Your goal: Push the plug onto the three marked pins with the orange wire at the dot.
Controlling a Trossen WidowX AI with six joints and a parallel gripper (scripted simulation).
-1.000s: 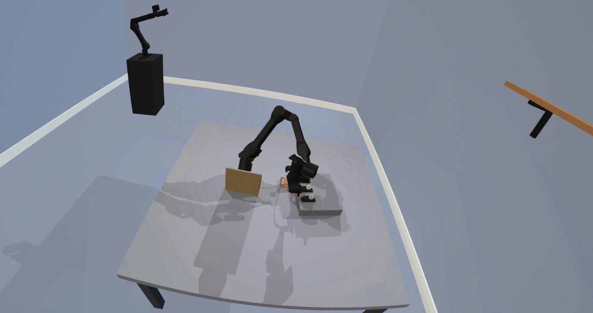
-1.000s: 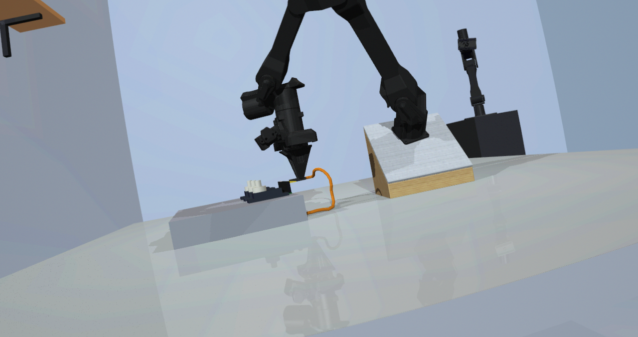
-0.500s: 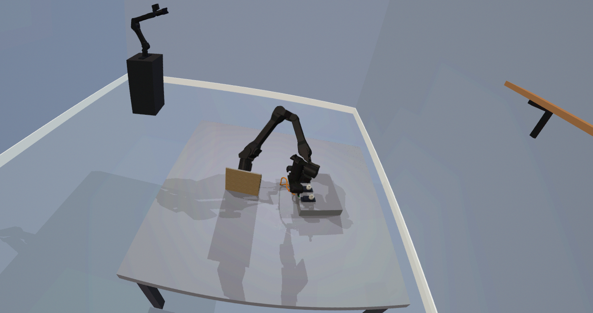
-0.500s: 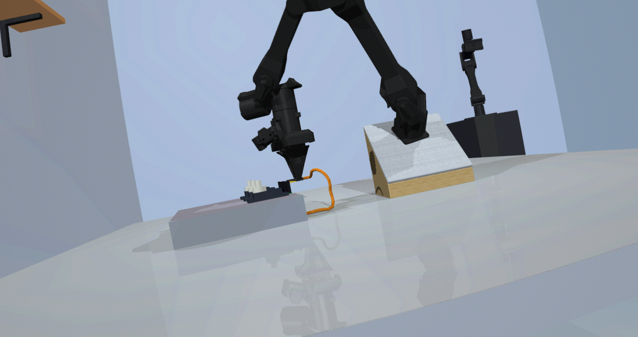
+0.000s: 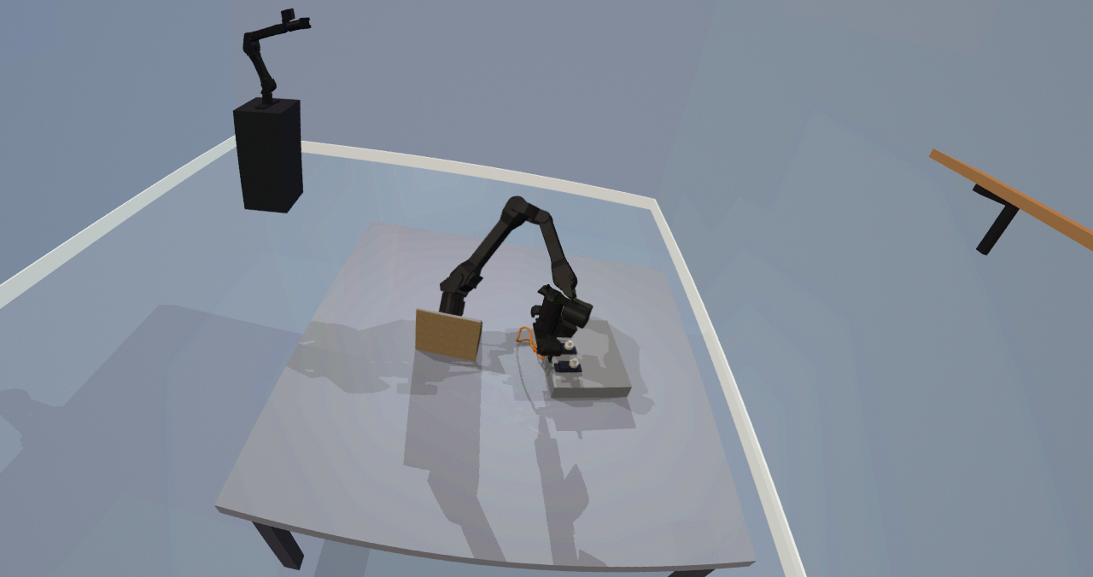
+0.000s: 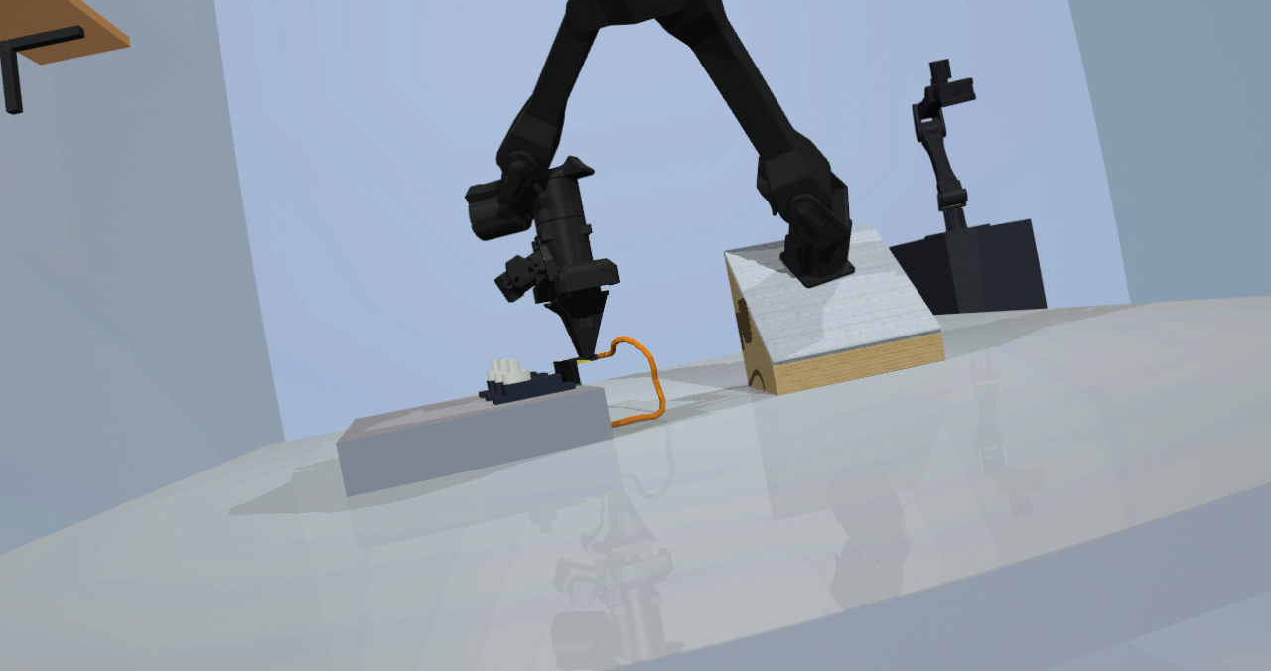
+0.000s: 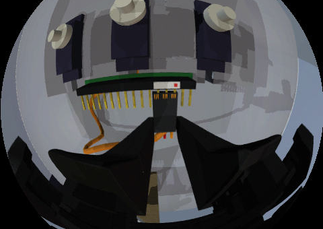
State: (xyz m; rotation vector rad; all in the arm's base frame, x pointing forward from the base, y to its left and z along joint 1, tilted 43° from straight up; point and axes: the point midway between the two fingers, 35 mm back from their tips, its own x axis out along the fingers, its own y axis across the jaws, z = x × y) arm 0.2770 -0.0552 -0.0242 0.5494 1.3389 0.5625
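My gripper [image 7: 165, 121] [image 6: 582, 349] [image 5: 544, 352] is shut on the small black plug [image 7: 164, 110]. The plug's front end sits on the row of gold pins [image 7: 118, 99], right under the white band [image 7: 163, 85] with its red dot [image 7: 176, 85] at the right end. The orange lead [image 7: 96, 123] [image 6: 648, 378] [image 5: 524, 335] loops off to the left of the plug. Three dark servos with white horns [image 7: 130, 10] [image 6: 508, 370] [image 5: 569, 342] stand in the grey holder [image 6: 462, 436] [image 5: 604, 367] behind the pins. How far the plug is pushed on, I cannot tell.
The arm's base stands on a wooden wedge [image 6: 835, 325] [image 5: 447, 334] beside the holder. A black pedestal with a second small arm [image 5: 267, 153] [image 6: 968, 262] stands off the table at the back. A wooden shelf [image 5: 1008, 199] [image 6: 53, 9] hangs on the wall.
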